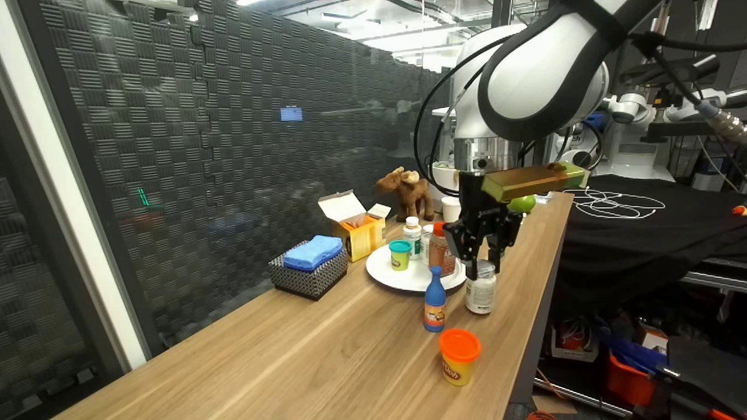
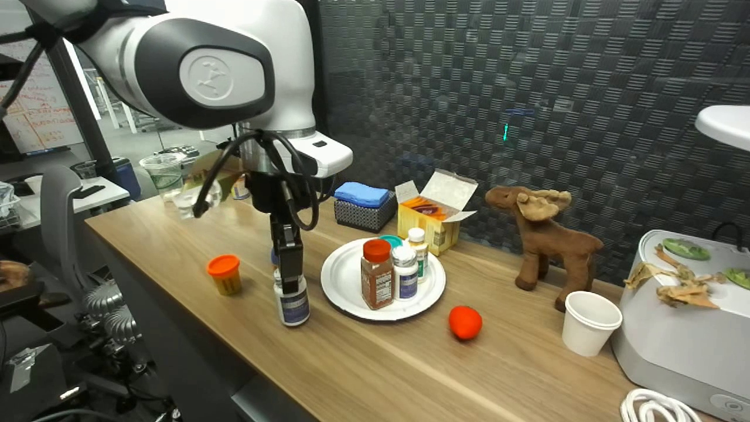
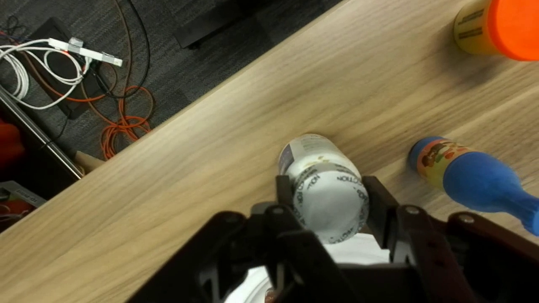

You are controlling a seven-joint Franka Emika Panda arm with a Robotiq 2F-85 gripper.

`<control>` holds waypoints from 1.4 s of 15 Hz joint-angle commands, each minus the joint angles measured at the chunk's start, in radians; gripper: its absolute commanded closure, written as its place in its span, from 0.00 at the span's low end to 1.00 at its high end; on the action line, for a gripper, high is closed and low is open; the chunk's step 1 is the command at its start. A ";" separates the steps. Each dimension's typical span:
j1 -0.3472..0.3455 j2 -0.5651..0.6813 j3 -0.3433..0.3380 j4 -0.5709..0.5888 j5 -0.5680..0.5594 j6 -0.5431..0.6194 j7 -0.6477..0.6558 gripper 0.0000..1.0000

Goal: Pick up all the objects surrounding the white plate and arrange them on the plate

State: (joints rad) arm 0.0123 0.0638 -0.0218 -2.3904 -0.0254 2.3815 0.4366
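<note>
The hand (image 3: 327, 189) is clamped on the top of a white bottle (image 1: 481, 296), one finger (image 3: 285, 191) against either side of its cap (image 3: 330, 210). The bottle is roughly upright near the edge of the counter (image 1: 327, 373), outside the white plate (image 2: 345, 275); whether its base touches down I cannot tell.

In the wrist view, with the hand as the middle of the dial, a blue bottle (image 3: 476, 180) stands near at three o'clock. A yellow tub with an orange lid (image 3: 497, 29) stands well apart, between one and two, and parts of the plate show around six.

In an exterior view, take the plate as the dial: the hand and the white bottle are just beside it, between eight and nine. On the plate, a spice jar with a red lid (image 2: 377, 276) stands near six, a purple-labelled bottle (image 2: 406, 278) near four, and a green-labelled bottle (image 2: 420, 253) near three. A teal-lidded tub (image 2: 390, 241) is toward one, mostly hidden behind the others.

Off the plate, a red rounded thing (image 2: 465, 322) I cannot name lies near at four o'clock. A yellow box (image 2: 436, 228) stands open at about one, and a dark box (image 2: 364, 217) with a blue cloth (image 2: 361, 194) on top is between eleven and twelve. Farther out, a stuffed moose (image 2: 548, 237) stands between two and three, and a paper cup (image 2: 586, 328) between three and four.
</note>
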 commanded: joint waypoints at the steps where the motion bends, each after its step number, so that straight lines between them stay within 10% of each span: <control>1: 0.017 -0.065 0.011 0.008 -0.060 -0.022 0.055 0.80; 21: -0.009 0.257 -0.015 0.392 -0.034 -0.040 -0.182 0.80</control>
State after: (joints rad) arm 0.0096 0.2671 -0.0270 -2.0649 -0.0758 2.3641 0.2935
